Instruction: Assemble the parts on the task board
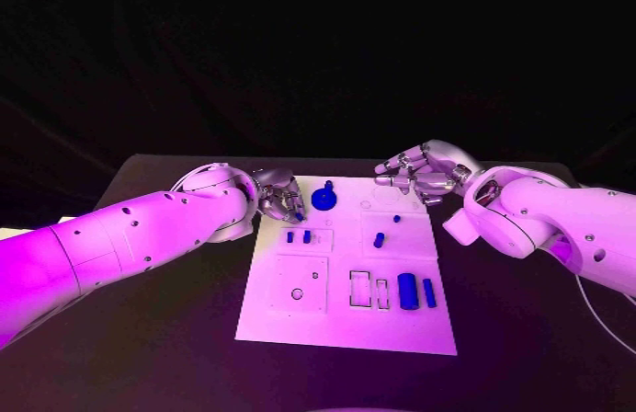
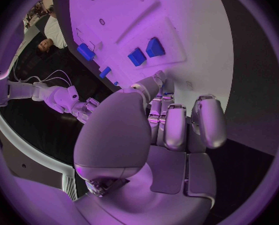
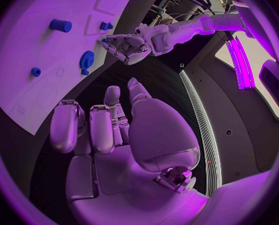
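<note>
The white rectangular task board (image 1: 347,325) lay in the middle of the black table (image 1: 159,338), with bare black surface showing along both long sides and in front of its near edge. On the board's far end a blue gear-shaped part with a stem (image 1: 326,197) stood near the left edge; a small blue peg (image 1: 396,218) and a short blue cylinder (image 1: 380,240) sat toward the right; two small blue blocks (image 1: 299,237) rested side by side in a shallow recess on the left; and a larger blue block (image 1: 408,290) with a slim blue bar (image 1: 429,291) beside it lay near the right edge, next to outlined rectangular slots (image 1: 369,289). The left hand (image 1: 279,197) hovered at the board's far left edge, just beside the gear-shaped part, fingers curled inward; in the head view a small blue part showed at their tips, so it appeared closed on that part. The right hand (image 1: 425,173) hung over the board's far right corner, apart from the parts; in the right wrist view (image 3: 99,127) its fingers were bent in together, holding nothing.
</note>
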Controlling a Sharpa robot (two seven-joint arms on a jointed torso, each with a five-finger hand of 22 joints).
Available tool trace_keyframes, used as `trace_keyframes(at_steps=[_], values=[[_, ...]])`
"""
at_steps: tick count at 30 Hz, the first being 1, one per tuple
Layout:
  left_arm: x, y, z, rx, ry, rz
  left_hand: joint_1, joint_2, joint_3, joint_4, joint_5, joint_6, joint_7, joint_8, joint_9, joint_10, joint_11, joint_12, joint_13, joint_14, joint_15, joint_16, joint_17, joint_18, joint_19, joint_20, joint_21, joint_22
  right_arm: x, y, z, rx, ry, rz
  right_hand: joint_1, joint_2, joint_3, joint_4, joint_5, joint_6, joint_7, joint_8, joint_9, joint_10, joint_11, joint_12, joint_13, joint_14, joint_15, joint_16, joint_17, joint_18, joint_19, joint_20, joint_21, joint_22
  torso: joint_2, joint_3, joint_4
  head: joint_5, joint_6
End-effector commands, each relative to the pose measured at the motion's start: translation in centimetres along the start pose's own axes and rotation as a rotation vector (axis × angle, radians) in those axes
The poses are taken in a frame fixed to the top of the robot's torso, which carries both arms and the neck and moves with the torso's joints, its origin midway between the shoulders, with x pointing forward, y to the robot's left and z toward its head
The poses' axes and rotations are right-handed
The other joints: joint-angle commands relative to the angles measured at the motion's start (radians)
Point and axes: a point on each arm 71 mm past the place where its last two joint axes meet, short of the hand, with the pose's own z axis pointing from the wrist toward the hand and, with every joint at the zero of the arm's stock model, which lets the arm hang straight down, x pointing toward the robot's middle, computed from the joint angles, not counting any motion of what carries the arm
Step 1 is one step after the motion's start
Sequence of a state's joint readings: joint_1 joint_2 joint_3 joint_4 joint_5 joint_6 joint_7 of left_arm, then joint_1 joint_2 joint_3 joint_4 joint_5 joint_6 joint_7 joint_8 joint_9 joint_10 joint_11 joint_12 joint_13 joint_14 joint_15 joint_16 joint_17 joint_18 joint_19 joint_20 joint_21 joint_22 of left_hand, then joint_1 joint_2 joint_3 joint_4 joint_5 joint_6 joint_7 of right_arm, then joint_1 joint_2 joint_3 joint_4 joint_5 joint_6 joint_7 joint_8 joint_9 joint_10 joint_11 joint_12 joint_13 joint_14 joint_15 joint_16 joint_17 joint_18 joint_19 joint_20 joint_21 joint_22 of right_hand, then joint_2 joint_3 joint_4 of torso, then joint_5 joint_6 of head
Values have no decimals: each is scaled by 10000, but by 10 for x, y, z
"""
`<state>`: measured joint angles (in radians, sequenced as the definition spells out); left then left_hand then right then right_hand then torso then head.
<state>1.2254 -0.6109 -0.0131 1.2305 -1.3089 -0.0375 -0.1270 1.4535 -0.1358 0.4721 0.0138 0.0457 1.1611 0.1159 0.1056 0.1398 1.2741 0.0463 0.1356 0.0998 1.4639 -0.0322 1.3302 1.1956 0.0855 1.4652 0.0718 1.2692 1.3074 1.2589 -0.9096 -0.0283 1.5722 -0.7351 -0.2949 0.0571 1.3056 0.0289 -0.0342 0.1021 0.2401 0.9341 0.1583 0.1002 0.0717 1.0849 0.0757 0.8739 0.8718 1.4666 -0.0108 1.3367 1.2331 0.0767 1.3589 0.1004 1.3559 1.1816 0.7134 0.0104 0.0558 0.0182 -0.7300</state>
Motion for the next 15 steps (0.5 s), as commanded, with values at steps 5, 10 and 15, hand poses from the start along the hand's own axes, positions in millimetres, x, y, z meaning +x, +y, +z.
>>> trace_keyframes(at_steps=[5, 10, 15], values=[[5, -3, 2, 145, 211, 104, -107, 10, 57, 17, 46, 37, 25, -30, -12, 39, 3, -38, 17, 389, -8, 37, -2, -175, 165, -36, 5, 481, 2, 1, 0, -68, 155, -18, 7, 57, -58, 8, 66, -26, 26, 58, 1, -72, -18, 48, -7, 112, 80, -45, -11, 68, -53, 33, -42, -9, -9, 2, 11, 2, -14], [5, -7, 4, 239, 168, 98, -108, 3, 65, 4, 46, 41, 23, -31, -12, 47, 0, -41, 20, 387, -11, 32, -13, -174, 163, -36, 5, 482, 2, 1, 0, -82, 167, -16, 25, 65, -61, 5, 66, -28, 26, 61, 1, -70, -19, 56, -6, 113, 79, -45, -11, 69, -55, 32, -47, -16, -9, 4, 8, 7, -10], [5, -8, 4, 266, 97, 107, -108, 2, 66, 2, 46, 42, 24, -31, -13, 48, 0, -41, 21, 389, -11, 39, -3, -174, 163, -37, 5, 482, 2, 1, 0, -83, 167, -17, 29, 66, -62, 5, 66, -28, 26, 61, 1, -70, -19, 58, -6, 113, 79, -46, -10, 70, -55, 32, -48, -17, -6, 3, 5, -5, -18]])
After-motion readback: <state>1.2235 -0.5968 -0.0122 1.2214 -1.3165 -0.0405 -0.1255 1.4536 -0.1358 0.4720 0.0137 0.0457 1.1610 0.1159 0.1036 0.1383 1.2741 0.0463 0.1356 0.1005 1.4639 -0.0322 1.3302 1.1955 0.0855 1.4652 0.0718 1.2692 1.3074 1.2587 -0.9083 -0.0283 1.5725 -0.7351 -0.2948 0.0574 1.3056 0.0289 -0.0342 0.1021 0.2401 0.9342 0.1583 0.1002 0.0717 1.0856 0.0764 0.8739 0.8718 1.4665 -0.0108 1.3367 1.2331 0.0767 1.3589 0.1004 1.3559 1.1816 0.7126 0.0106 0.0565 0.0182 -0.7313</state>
